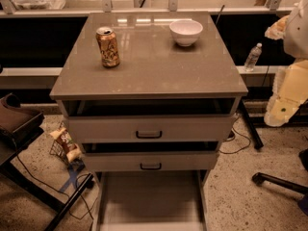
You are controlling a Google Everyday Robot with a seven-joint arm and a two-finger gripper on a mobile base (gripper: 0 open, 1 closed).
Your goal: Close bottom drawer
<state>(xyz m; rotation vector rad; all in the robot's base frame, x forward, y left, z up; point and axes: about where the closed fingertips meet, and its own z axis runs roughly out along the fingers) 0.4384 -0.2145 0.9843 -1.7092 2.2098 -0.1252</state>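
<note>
The pale grey-beige cabinet (149,66) fills the middle of the camera view. Its bottom drawer (149,196) is pulled far out toward me. The empty inside shows, and the front panel lies at the lower edge of the view with its handle out of sight. The middle drawer (150,161) and the top drawer (148,129) stand slightly open, each with a small black handle. My gripper (279,110), on the cream arm, hangs at the right edge, higher than the cabinet top. It is well to the right of the cabinet and touches nothing.
An orange can (108,47) and a white bowl (186,32) stand on the cabinet top. A water bottle (252,57) stands on a ledge at the back right. A snack bag (65,143), cables and a black stand (19,124) are on the left. A chair leg (279,179) is on the floor at the right.
</note>
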